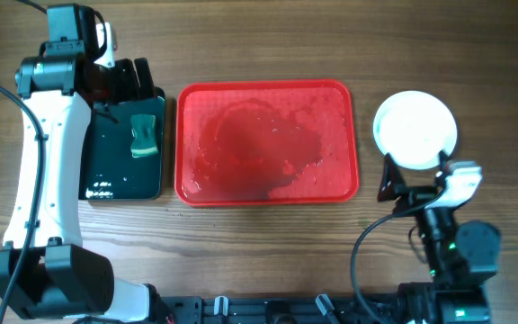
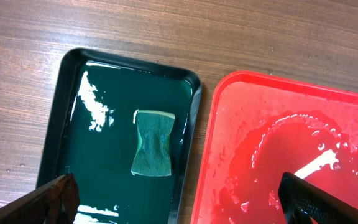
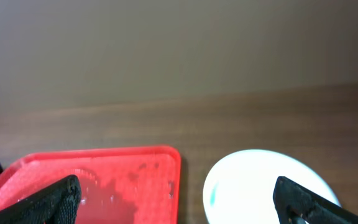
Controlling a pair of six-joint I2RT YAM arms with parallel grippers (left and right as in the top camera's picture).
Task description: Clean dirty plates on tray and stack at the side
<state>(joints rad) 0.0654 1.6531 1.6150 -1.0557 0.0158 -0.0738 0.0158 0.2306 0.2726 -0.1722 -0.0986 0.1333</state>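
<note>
The red tray (image 1: 241, 135) lies mid-table, wet, with no plate on it. It also shows in the left wrist view (image 2: 272, 118) and the right wrist view (image 3: 104, 174). A white plate stack (image 1: 415, 126) sits on the table right of the tray, also in the right wrist view (image 3: 260, 180); I cannot tell how many plates it holds. A green sponge (image 1: 145, 136) lies in a dark tray of water (image 1: 97, 180), also in the left wrist view (image 2: 152, 143). My left gripper (image 1: 129, 76) is open and empty above that tray's far end (image 2: 179, 199). My right gripper (image 1: 415, 175) is open and empty just in front of the plates (image 3: 182, 202).
The dark tray (image 2: 129, 59) sits close beside the red tray's left edge with a narrow gap of wooden table between them. Water and suds pool on the red tray. Cables run along the left arm and near the right arm's base.
</note>
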